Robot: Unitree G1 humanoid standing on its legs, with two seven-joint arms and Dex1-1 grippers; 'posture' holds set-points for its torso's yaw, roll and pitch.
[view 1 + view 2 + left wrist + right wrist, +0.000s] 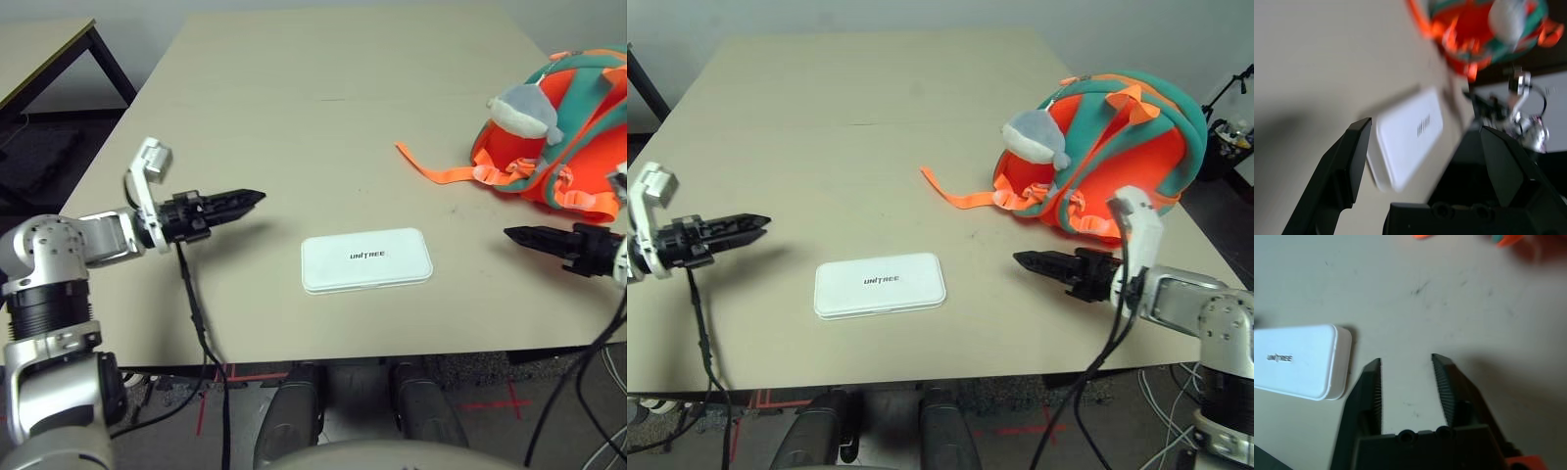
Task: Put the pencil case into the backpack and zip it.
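The pencil case (366,259) lies flat on the beige counter (294,117), close to its near edge, its black "UNITREE" lettering facing up. It serves as the landmark here.

To the left of the pencil case, the left tool (257,197) hovers above the counter with its black fingers pointing toward the case, well apart from it and touching nothing. In the left wrist view its two fingers (1352,161) stand wide apart with the case seen between them; it holds nothing.

To the right of the pencil case, the right tool (1021,259) hangs low over the counter, also pointing toward the case and clear of it. In the right wrist view its ridged fingers (1373,391) stand partly apart with bare counter between them, gripping nothing; the case's short end lies just beyond and to one side of the fingertips.

Behind and to the right of the pencil case sits the orange and teal backpack (1117,147), with a grey-white plush toy (1034,137) on its front and an orange strap (960,196) trailing over the counter toward the case. Whether its zipper stands open I cannot tell from this angle.
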